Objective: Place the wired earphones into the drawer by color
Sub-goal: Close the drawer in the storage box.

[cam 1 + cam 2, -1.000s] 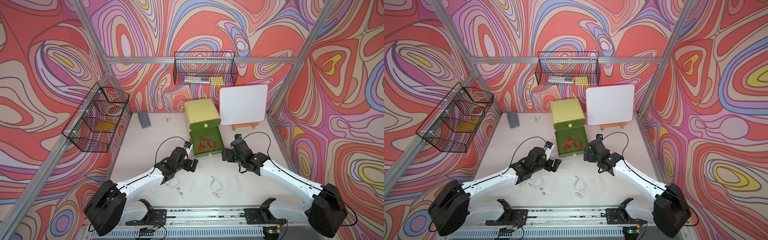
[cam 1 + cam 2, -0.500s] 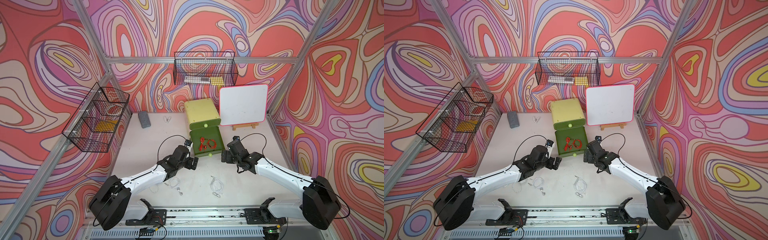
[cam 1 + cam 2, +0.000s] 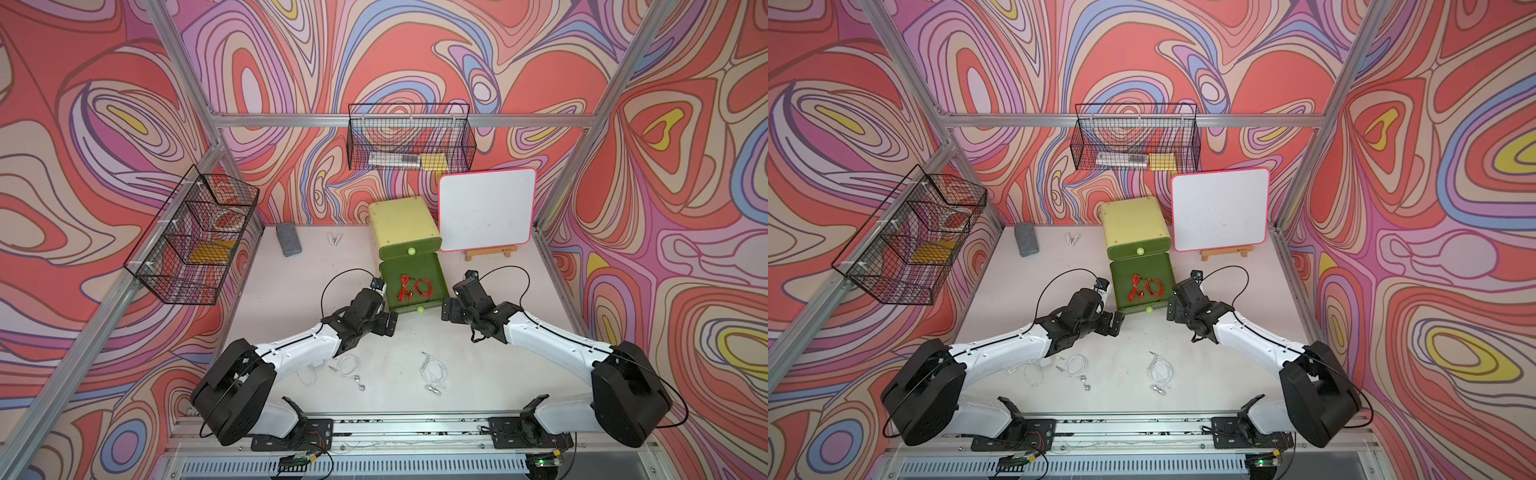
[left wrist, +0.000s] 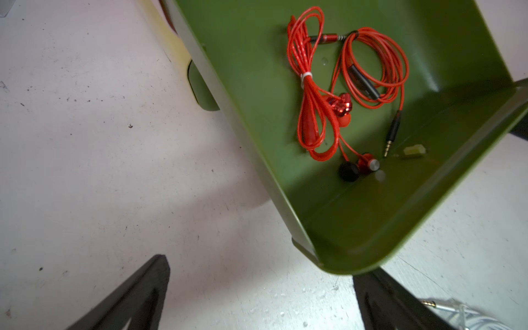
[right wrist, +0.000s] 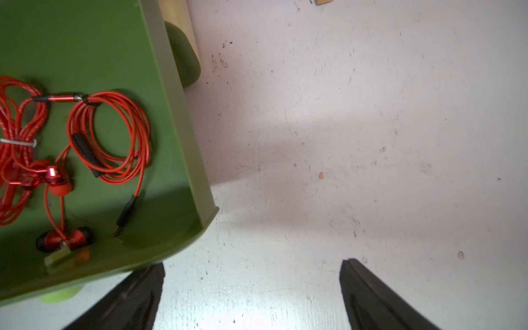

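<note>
my left gripper [image 3: 388, 326] and right gripper [image 3: 448, 311] are spread wide, empty, at seven and four o'clock of the open drawer [image 3: 434, 269]; red earphones [image 3: 415, 286], perhaps two bundles, lie inside.

Two red earphone bundles [image 3: 402, 286] [image 3: 423, 286] in the open drawer [image 3: 435, 266], twelve o'clock. Three white earphone bundles [image 3: 1077, 366] [image 3: 1160, 370] [image 3: 1033, 371], six o'clock. Two wire baskets [image 3: 409, 143] [image 3: 195, 245], one whiteboard [image 3: 486, 210].

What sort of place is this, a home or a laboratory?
Probably a robot test cell: a left arm and right arm on a rail, an aluminium frame with patterned walls, and an open green drawer as prop.
</note>
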Motion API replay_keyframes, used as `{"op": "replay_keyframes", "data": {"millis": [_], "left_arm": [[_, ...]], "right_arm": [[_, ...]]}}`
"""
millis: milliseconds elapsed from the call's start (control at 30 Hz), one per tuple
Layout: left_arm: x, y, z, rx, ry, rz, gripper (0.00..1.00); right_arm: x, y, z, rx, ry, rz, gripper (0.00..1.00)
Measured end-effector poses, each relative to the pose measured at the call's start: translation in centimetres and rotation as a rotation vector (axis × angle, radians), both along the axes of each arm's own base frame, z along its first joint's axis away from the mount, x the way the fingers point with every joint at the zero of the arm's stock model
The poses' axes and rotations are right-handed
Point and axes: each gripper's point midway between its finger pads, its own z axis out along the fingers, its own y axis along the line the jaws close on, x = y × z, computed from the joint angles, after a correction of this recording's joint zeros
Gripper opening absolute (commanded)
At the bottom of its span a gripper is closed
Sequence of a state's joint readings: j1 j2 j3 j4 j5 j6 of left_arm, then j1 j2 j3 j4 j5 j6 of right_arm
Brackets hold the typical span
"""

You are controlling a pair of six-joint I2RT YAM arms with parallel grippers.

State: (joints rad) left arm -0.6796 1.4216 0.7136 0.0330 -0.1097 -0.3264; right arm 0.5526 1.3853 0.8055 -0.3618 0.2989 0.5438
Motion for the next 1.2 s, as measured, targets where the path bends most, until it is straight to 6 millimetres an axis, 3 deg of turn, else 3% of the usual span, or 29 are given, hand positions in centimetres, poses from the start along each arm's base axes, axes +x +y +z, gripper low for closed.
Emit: {"op": "replay_keyframes", "data": {"millis": [767,1200], "left_arm": [[1.0,0.5,0.8,0.0,-0.038,0.057,0.99],[1.7,0.6,1.7,-0.003,-0.075,0.083,0.99]], "right_arm": [[0.6,0.2,0.1,0.025,-0.015,-0.015,0.98],[1.4,0.5,1.8,0.049,-0.054,-0.018,0.98]]}}
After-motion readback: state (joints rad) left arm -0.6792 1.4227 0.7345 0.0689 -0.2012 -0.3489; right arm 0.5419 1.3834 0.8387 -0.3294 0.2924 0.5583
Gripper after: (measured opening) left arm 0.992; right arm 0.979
